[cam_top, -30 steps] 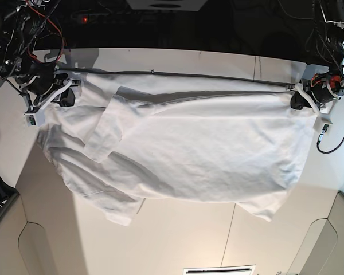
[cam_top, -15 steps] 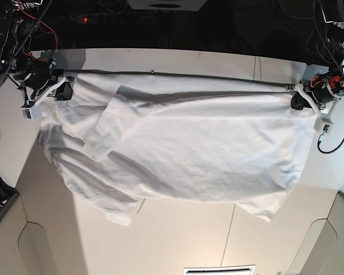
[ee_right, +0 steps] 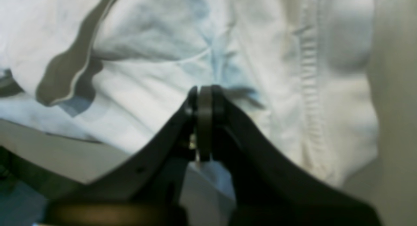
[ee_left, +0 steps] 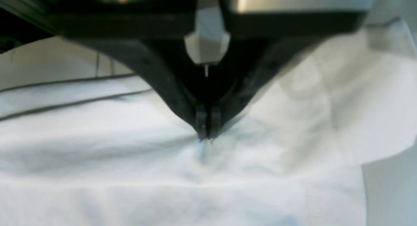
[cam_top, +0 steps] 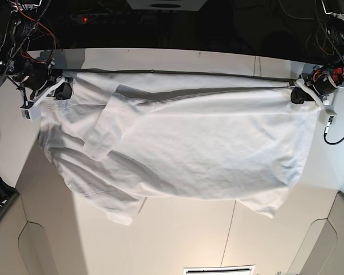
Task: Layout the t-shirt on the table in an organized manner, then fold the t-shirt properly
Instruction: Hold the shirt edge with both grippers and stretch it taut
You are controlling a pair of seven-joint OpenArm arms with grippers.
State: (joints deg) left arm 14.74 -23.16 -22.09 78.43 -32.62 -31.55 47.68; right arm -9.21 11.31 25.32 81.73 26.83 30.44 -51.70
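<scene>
The white t-shirt [cam_top: 206, 149] hangs stretched sideways over the table [cam_top: 178, 240], its upper edge pulled taut between both grippers and its lower part sagging in wrinkles. A sleeve flap [cam_top: 106, 129] is folded over at the left. My left gripper [cam_top: 298, 96] at the far right is shut on the shirt's edge. In the left wrist view its tips [ee_left: 206, 134] pinch the t-shirt [ee_left: 163, 174]. My right gripper [cam_top: 62, 91] at the far left is shut on the other end. The right wrist view shows those tips [ee_right: 203, 92] closed on the t-shirt [ee_right: 146, 40] near a stitched hem [ee_right: 309, 89].
A thin dark line [cam_top: 218, 73] runs along the shirt's upper edge. Beyond the far table edge it is dark, with cables and arm bases at both corners. A black cable [cam_top: 332, 134] loops down at the right.
Both grippers have moved a little toward the far edge, carrying the shirt's upper edge with them. The right gripper also shifted slightly outward to the left.
</scene>
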